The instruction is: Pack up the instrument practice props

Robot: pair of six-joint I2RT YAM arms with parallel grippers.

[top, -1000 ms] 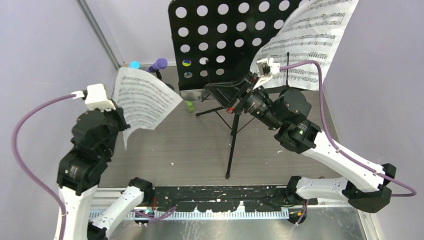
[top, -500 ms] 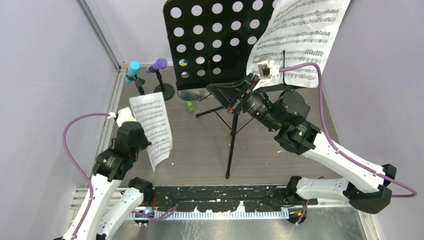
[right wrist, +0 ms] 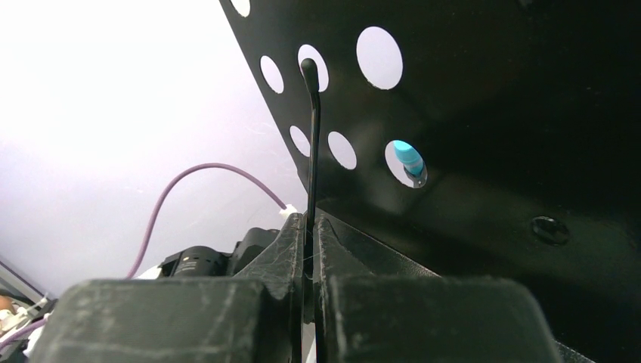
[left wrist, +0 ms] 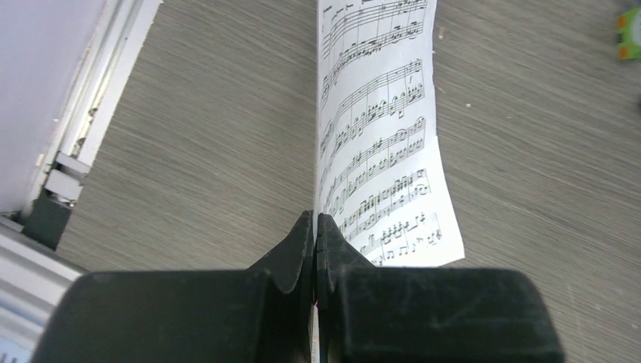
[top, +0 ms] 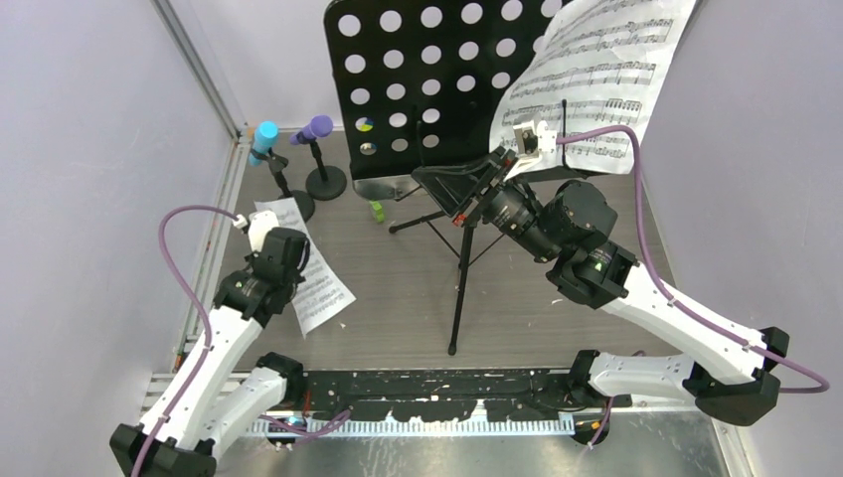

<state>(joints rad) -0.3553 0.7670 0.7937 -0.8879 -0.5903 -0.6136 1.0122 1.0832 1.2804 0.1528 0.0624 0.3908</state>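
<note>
Left hand (left wrist: 314, 221) pinches sheet-music page (left wrist: 378, 136), lengthwise straight ahead.

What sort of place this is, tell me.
Likely a robot test cell, not a music room: left arm and right arm bolted at a walled-in table, with staged props: music rack, cyan microphone, purple microphone.

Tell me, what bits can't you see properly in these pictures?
- The music rack: its top is cut off by the top view's upper edge.
- The loose music page: partly hidden under the left gripper pinching it, in both views.
- The small green thing: too small in the top view, cut off by the edge in the left wrist view.
- The cyan microphone: right wrist view shows only a bit through a rack hole.
</note>
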